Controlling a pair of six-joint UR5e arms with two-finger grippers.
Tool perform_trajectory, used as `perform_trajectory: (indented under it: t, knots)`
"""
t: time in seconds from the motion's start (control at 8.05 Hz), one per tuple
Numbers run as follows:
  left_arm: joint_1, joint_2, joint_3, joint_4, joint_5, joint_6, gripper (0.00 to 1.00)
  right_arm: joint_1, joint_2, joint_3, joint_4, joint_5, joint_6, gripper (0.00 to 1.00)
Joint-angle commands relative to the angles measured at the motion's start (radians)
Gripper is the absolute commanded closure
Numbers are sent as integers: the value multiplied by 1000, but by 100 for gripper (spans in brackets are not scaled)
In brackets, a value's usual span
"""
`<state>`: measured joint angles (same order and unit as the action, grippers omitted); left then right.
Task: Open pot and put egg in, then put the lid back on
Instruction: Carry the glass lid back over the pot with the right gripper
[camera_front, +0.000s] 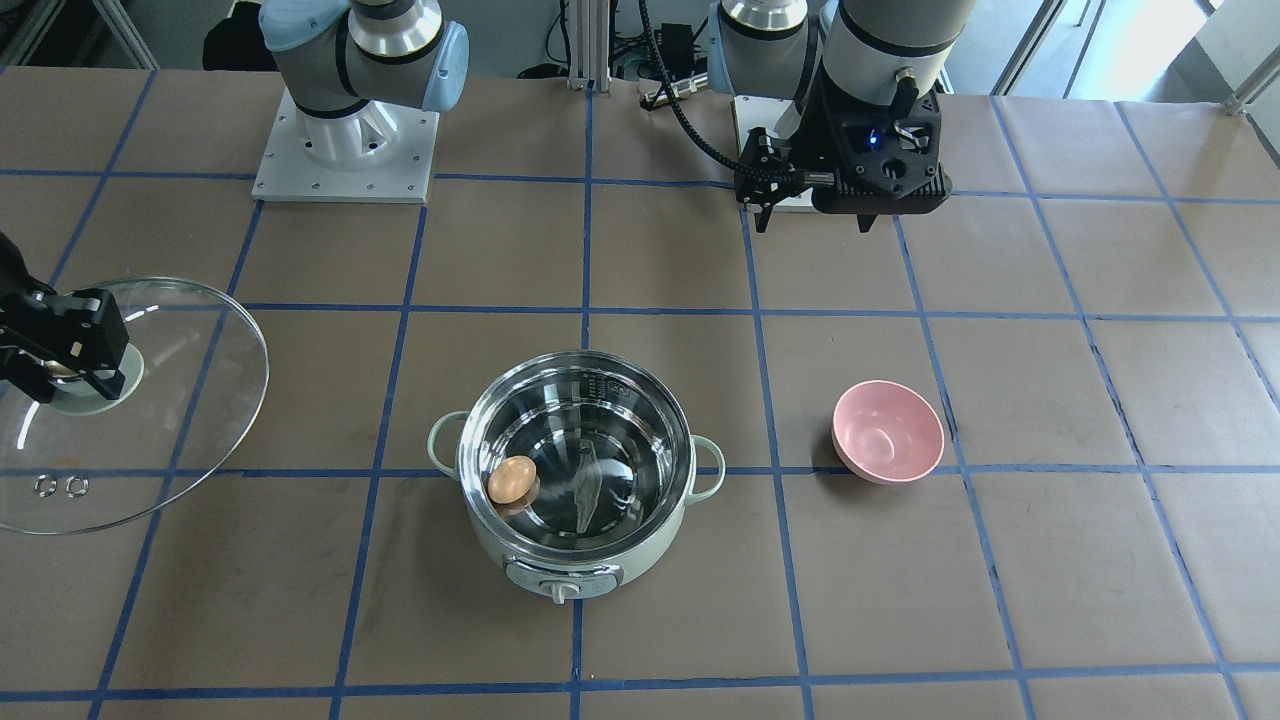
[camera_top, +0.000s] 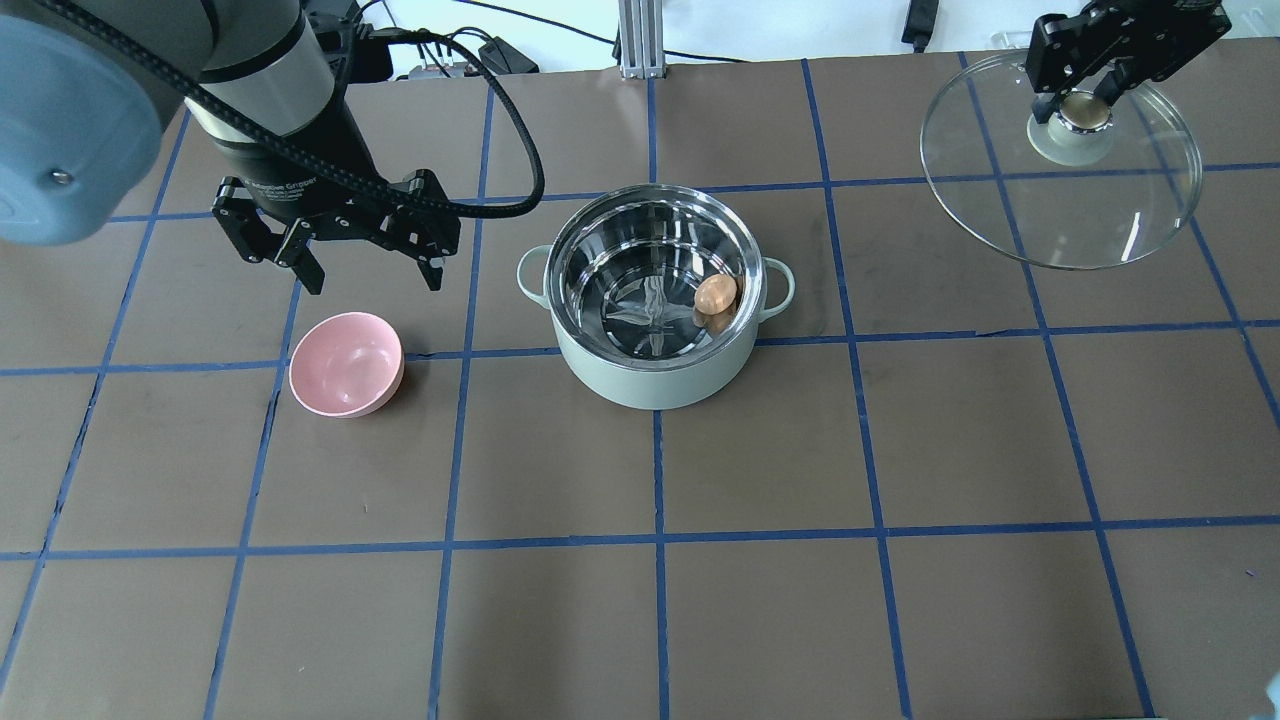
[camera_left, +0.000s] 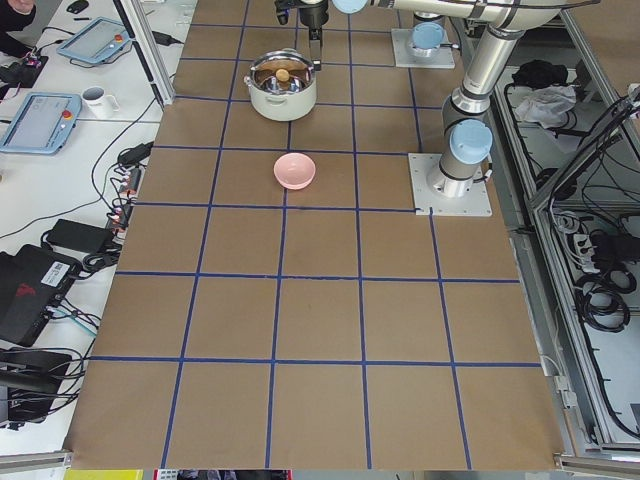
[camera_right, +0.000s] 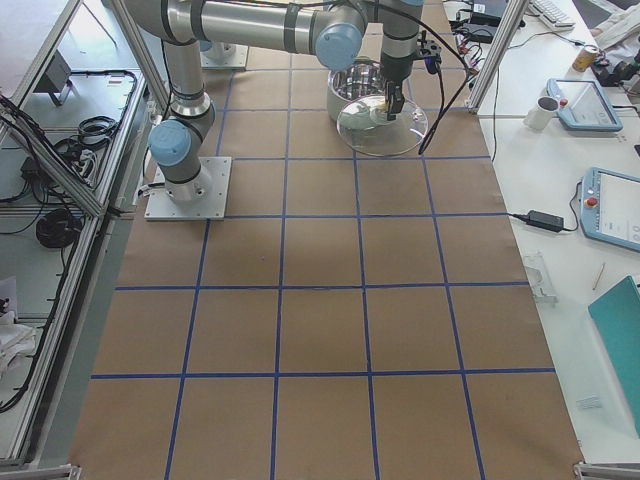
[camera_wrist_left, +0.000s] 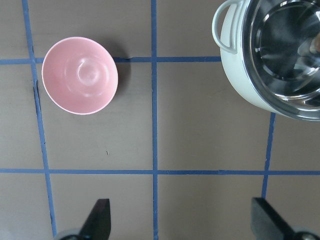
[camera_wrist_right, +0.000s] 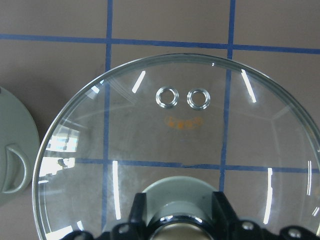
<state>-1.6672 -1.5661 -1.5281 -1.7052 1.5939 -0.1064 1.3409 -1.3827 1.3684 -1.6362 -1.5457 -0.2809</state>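
The mint-green pot (camera_front: 490, 545) stands open at the table's middle; it also shows in the overhead view (camera_top: 650, 380). The tan egg (camera_front: 512, 479) lies inside it against the steel wall, on the robot's right side (camera_top: 715, 292). My right gripper (camera_top: 1080, 108) is shut on the beige knob of the glass lid (camera_top: 1060, 215) and holds the lid off to the pot's right, apart from it (camera_front: 180, 400). The right wrist view looks through the lid (camera_wrist_right: 175, 140). My left gripper (camera_top: 373, 280) is open and empty, hanging above the table behind the pink bowl.
A pink bowl (camera_top: 346, 364) stands empty left of the pot, in the left wrist view (camera_wrist_left: 80, 75) too. The brown table has blue tape grid lines. The arm bases stand at the robot's edge.
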Motion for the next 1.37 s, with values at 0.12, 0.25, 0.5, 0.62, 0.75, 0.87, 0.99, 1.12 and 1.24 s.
perform_trajectory:
  t: [0.12, 0.25, 0.5, 0.62, 0.75, 0.87, 0.99, 1.12, 1.24]
  knots:
    - [9, 5, -1, 12, -5, 2, 0, 99, 7, -2, -56, 36, 222, 87]
    - [9, 5, -1, 12, -5, 2, 0, 122, 14, -2, -59, 35, 267, 88]
    - [7, 5, -3, 12, -5, 2, 0, 202, 43, -3, -112, 26, 382, 87]
    - [7, 5, -1, 12, -5, 2, 0, 252, 66, -5, -151, 23, 458, 87]
    - [7, 5, -3, 12, -5, 1, 0, 318, 94, -9, -187, 21, 548, 87]
    - [7, 5, -3, 12, -6, 2, 0, 374, 115, -11, -212, 4, 637, 87]
    - [7, 5, -3, 12, -6, 1, 0, 418, 135, -11, -234, 4, 716, 87]
    - [7, 5, -3, 12, -6, 1, 0, 452, 146, -11, -235, 13, 797, 88]
    - [7, 5, -3, 12, -6, 1, 0, 474, 165, -11, -252, 16, 845, 88]
